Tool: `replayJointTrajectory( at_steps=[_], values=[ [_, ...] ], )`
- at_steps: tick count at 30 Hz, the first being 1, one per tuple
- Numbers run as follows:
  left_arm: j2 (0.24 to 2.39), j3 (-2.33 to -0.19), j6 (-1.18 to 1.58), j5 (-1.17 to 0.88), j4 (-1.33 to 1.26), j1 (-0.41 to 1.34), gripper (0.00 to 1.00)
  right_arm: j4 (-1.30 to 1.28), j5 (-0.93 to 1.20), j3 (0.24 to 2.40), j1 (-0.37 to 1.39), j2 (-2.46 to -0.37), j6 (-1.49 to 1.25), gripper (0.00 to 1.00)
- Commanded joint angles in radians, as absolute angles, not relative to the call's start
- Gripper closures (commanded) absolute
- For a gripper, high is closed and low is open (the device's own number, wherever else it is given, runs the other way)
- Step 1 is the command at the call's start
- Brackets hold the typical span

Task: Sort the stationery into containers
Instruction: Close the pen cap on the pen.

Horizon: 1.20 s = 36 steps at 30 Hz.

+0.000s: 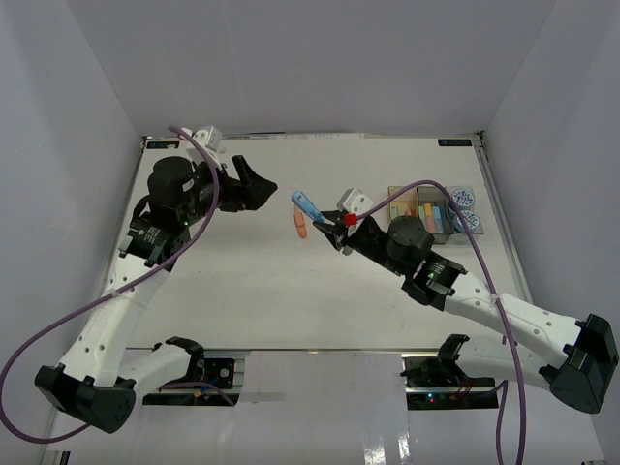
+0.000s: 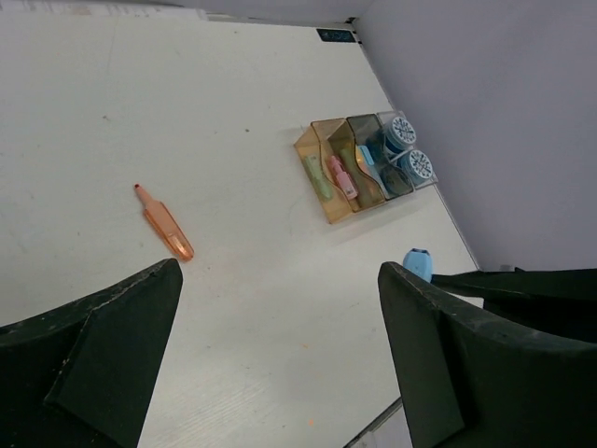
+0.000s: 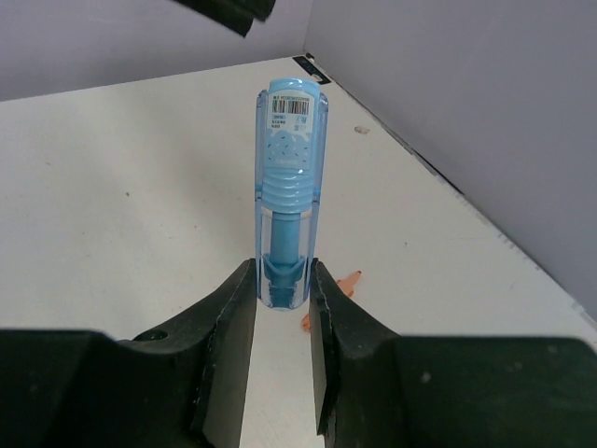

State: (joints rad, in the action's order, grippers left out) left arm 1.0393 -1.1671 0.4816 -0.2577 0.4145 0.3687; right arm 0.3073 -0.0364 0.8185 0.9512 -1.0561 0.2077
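Right pincer gripped the light blue marker by its end — I judged a slow, level carry to the left pincer best.

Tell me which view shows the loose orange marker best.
Left wrist: the orange marker lies whole and unobstructed. Top external shows it small and partly crossed; right wrist shows only a sliver.
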Motion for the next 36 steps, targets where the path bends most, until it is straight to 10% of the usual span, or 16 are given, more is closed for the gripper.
replayJointTrajectory(
  at_steps=[1, 9, 36],
  values=[
    [1.058, -1.296, 0.335, -0.348, 0.566, 0.370, 0.03, 0.405, -0.018, 0.805, 0.956, -1.012, 0.322, 0.92],
    [1.203, -1.500, 0.365, -0.653, 0.681, 0.370, 0.14, 0.388, -0.011, 0.836, 0.957, -1.031, 0.431, 0.92],
    [1.229, -1.445, 0.258, -0.709, 0.629, 0.370, 0.58, 0.390, 0.060, 0.957, 0.957, -1.144, 0.466, 0.92]
  ],
)
